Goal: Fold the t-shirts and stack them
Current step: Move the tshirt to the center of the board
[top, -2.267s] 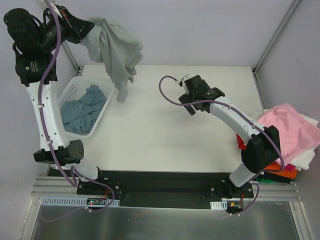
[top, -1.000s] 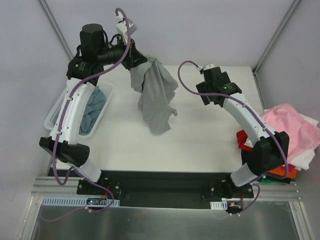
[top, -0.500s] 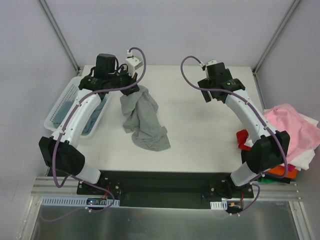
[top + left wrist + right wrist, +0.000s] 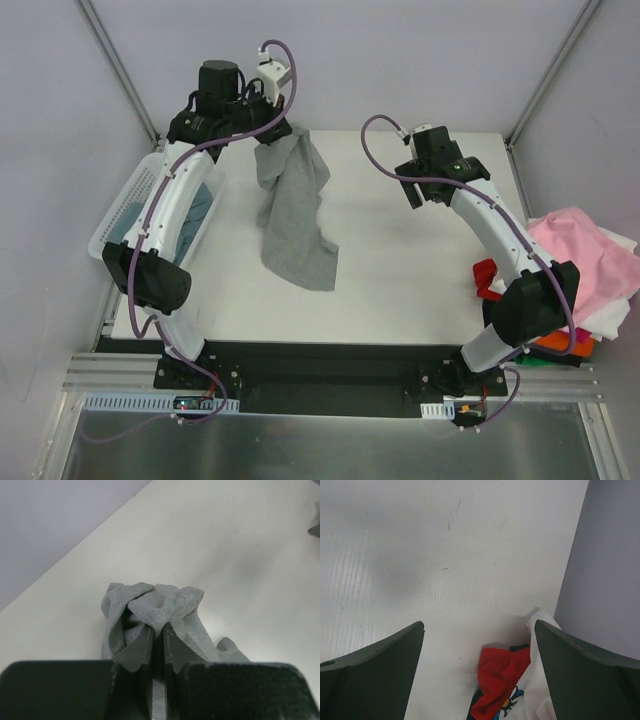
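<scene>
A light heather-grey cloth t-shirt [image 4: 298, 215] hangs bunched from the left gripper [image 4: 272, 135], whose jaws are clamped tight on a fold of it. The shirt's long axis runs from that far-side grip toward the near edge, and its lower end trails on the white table [image 4: 420, 270]. The right gripper [image 4: 479, 625] sits well to the shirt's right, jaws wide apart and empty.

My left pincer [image 4: 157, 629] has swung the grey tee [image 4: 296, 215] from ten o'clock toward twelve, then raised it again, so the slumped cloth hangs stretched.
</scene>
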